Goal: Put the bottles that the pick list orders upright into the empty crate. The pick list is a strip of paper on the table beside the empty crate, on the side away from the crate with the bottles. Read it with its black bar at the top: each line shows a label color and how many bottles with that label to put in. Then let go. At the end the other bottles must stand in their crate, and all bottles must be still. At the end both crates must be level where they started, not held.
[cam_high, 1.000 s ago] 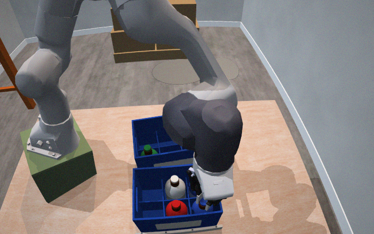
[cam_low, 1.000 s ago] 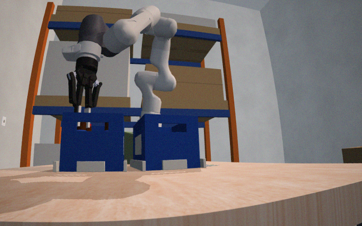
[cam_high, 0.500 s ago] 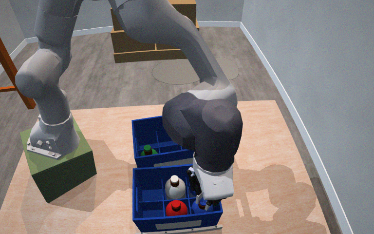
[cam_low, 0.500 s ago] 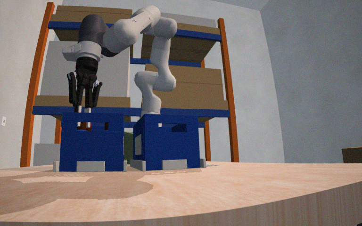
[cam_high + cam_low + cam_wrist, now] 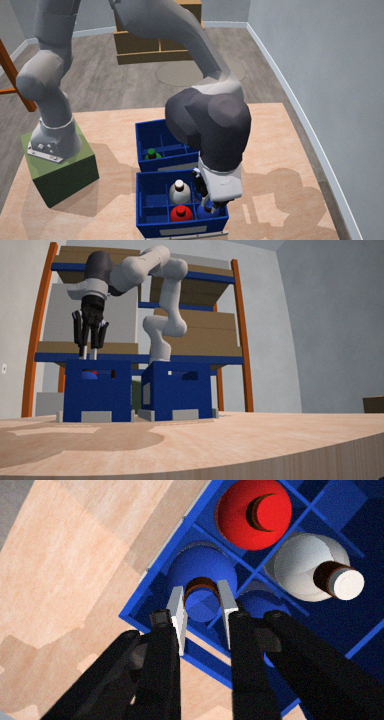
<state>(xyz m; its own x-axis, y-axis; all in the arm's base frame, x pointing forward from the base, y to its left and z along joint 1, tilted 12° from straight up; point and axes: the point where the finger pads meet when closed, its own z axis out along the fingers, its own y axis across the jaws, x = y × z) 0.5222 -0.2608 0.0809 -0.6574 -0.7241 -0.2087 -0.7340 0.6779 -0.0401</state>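
Observation:
My gripper (image 5: 209, 208) (image 5: 87, 354) (image 5: 202, 598) is shut on the neck of a blue-label bottle (image 5: 204, 212) (image 5: 88, 375) (image 5: 200, 562). The bottle is upright in the front right cell of the near crate (image 5: 137, 198) (image 5: 96, 395) (image 5: 147, 592). Its shoulder shows through that crate's handle hole. In the same crate stand a red bottle (image 5: 181, 214) (image 5: 252, 515) and a white bottle (image 5: 179, 193) (image 5: 310, 567). A second blue bottle (image 5: 256, 606) is partly hidden behind my fingers. The far crate (image 5: 147, 165) (image 5: 175, 392) holds one green bottle (image 5: 152, 154). The pick list is hidden behind the arm.
The two blue crates stand side by side on the wooden table (image 5: 271, 147) (image 5: 226, 443). The arm's base sits on a green block (image 5: 65, 175). Shelving with cardboard boxes (image 5: 198, 333) stands behind the table.

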